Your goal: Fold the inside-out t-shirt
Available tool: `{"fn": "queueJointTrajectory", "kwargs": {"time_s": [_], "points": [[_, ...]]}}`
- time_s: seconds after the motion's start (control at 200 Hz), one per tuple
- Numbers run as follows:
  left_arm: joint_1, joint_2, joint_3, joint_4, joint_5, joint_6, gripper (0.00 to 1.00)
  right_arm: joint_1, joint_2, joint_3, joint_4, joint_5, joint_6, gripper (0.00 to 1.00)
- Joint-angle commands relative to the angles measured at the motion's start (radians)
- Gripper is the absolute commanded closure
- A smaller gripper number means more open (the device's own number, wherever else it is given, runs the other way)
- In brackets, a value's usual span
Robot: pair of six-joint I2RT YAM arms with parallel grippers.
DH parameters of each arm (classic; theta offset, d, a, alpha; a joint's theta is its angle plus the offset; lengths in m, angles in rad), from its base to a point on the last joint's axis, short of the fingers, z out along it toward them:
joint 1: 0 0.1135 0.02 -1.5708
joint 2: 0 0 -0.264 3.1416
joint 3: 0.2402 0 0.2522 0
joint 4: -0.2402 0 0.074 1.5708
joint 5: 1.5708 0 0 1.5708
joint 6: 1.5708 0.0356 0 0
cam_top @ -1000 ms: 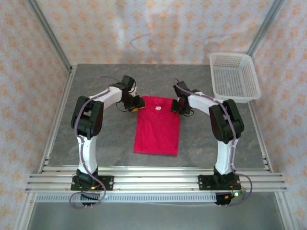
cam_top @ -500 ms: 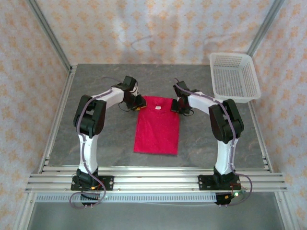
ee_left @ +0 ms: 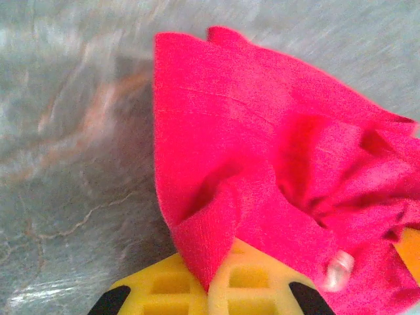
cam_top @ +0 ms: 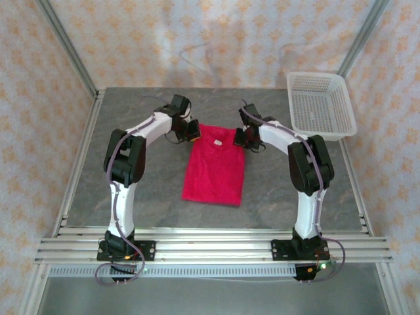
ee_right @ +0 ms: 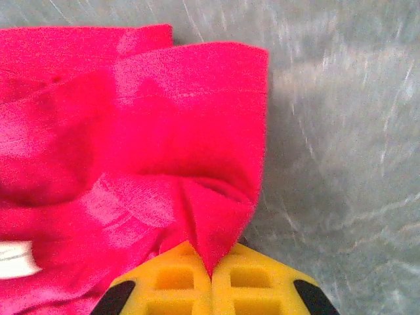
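The inside-out t-shirt (cam_top: 213, 169) is bright red and lies as a narrow folded strip in the middle of the grey table, its neck end at the far side. My left gripper (cam_top: 192, 130) is shut on the strip's far left corner. In the left wrist view a pinch of the red cloth (ee_left: 210, 236) runs down between the yellow fingers (ee_left: 167, 289). My right gripper (cam_top: 239, 138) is shut on the far right corner, and the right wrist view has a fold of the shirt (ee_right: 210, 230) clamped between its fingers (ee_right: 252, 285). A white tag (ee_right: 16, 258) shows at the left there.
A white mesh basket (cam_top: 319, 103) stands at the table's far right corner. Patterned walls and metal frame posts close in the table on three sides. An aluminium rail (cam_top: 210, 246) runs along the near edge by the arm bases.
The left gripper has closed on the shirt's far left corner. Both grippers have moved a little toward the far side, and the shirt's far end has risen and drawn along with them.
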Motion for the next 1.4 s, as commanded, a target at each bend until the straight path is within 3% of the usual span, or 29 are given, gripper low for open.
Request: {"fn": "queueJointTrajectory", "kwargs": {"time_s": [0.0,0.275,0.365,0.42,0.495,0.701,0.866,1.061,1.391], "points": [[0.021,-0.048,0.158,-0.047,0.005,-0.003,1.0,-0.034,-0.051,0.128,0.012,-0.022,0.018,1.0],[0.064,0.054,0.614,-0.06,0.123,-0.115,1.0,-0.101,-0.004,0.546,-0.055,-0.167,0.068,1.0],[0.066,0.022,0.661,-0.042,0.127,-0.097,1.0,-0.103,-0.017,0.615,-0.067,-0.206,0.048,1.0],[0.065,-0.035,0.585,-0.003,0.133,-0.079,1.0,-0.102,-0.055,0.566,-0.034,-0.246,0.047,1.0],[0.059,-0.16,0.325,0.153,0.143,-0.082,1.0,-0.101,-0.143,0.386,0.088,-0.3,0.075,1.0],[-0.004,-0.429,-0.438,0.566,0.076,-0.115,1.0,-0.068,-0.367,-0.324,0.466,-0.373,0.156,1.0],[-0.068,-0.498,-0.758,0.715,0.016,-0.172,1.0,-0.036,-0.484,-0.67,0.646,-0.359,0.257,1.0],[-0.094,-0.583,-0.799,0.611,-0.062,-0.139,1.0,-0.028,-0.579,-0.707,0.567,-0.254,0.22,1.0],[-0.057,-0.408,-0.47,0.357,-0.154,0.008,1.0,-0.081,-0.334,-0.429,0.426,-0.181,0.131,1.0]]}}
